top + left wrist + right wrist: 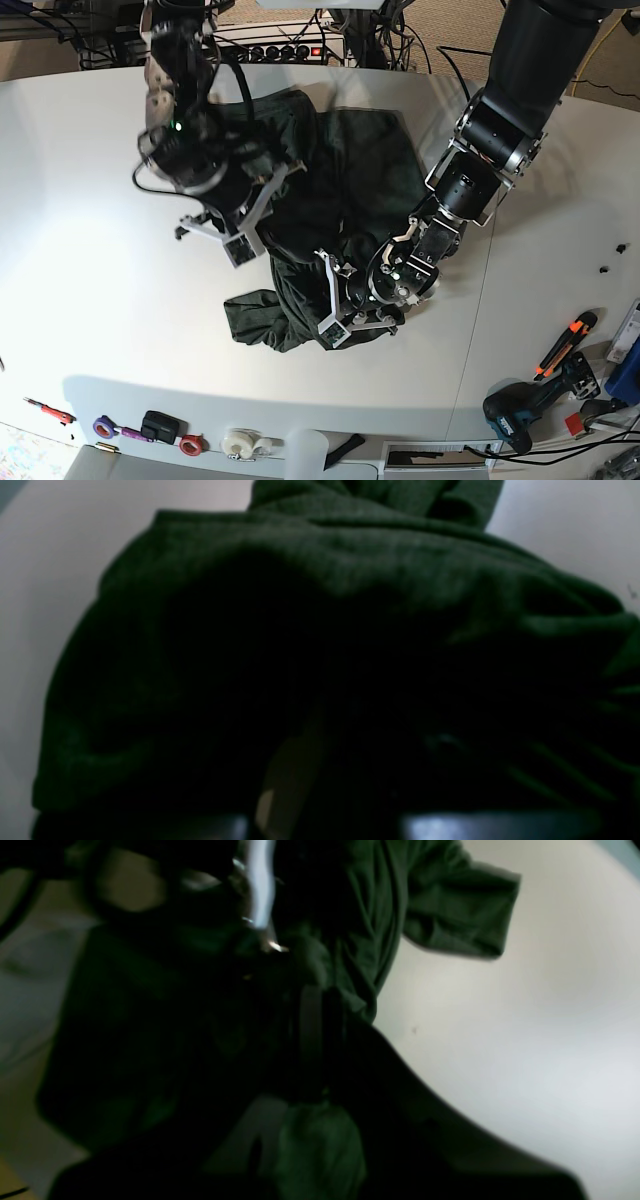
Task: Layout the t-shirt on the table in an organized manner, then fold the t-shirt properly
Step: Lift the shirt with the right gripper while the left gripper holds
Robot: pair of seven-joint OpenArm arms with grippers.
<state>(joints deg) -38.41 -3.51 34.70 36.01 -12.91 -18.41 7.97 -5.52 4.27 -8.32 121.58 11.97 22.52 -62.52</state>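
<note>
Your t-shirt (340, 170) lies bunched mid-table (80, 200), its cloth lifted between both grippers. The right gripper (262, 205) has its jaws pressed together on a fold. The left gripper (335, 300) pinches cloth near the hem.

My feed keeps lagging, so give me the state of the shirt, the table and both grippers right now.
t-shirt: crumpled in a heap, not laid flat, not folded.
table: bears the bunched t-shirt near its middle.
left gripper: shut on t-shirt fabric at the heap's near edge.
right gripper: shut on t-shirt fabric, bunching it.
</note>
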